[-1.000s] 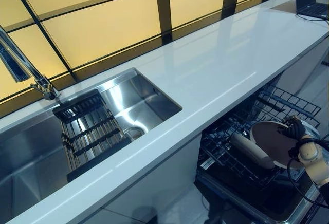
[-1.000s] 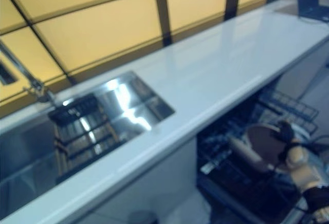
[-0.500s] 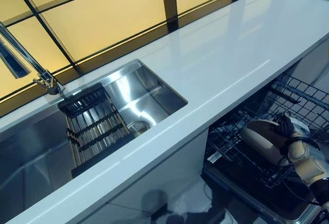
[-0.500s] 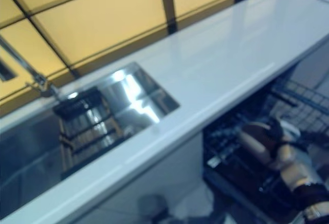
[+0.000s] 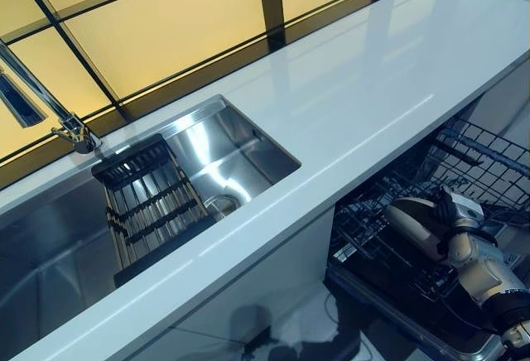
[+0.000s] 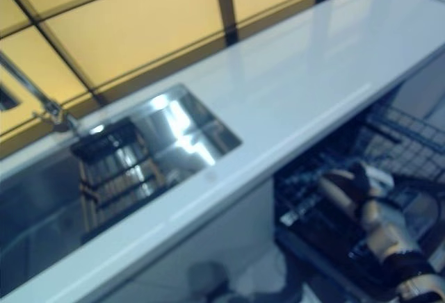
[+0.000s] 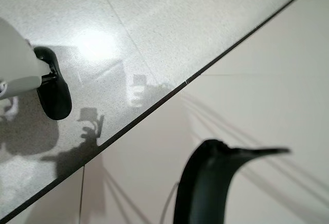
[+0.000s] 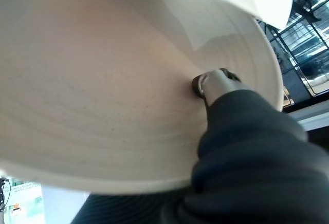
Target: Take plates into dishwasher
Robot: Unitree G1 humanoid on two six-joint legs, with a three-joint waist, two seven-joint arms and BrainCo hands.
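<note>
Holding a cream plate (image 5: 411,222) by its rim, the right hand (image 5: 460,227) hangs over the pulled-out dishwasher rack (image 5: 480,158) in the left eye view; the plate stands nearly on edge just beyond the hand, toward the counter side, probably so it can slide down between the rack's wires rather than lie flat on them. Well above and behind the hand runs the white countertop (image 5: 356,96), and far off to the hand's left sits the steel sink (image 5: 236,150) with a dark drying rack (image 5: 149,204) inside it and the faucet (image 5: 45,100) beyond. The right eye view shows the same arrangement, with the plate low against the rack. The left wrist view shows pale floor tiles (image 7: 169,34) and parts of the left hand, which is not visible in either eye view. In the right wrist view the plate's broad face fills the space directly before the hand, a dark-tipped finger (image 8: 211,84) pressed against it beside the ribbed cover: fingers closed in a pinch on the plate, steadying it for lowering.
</note>
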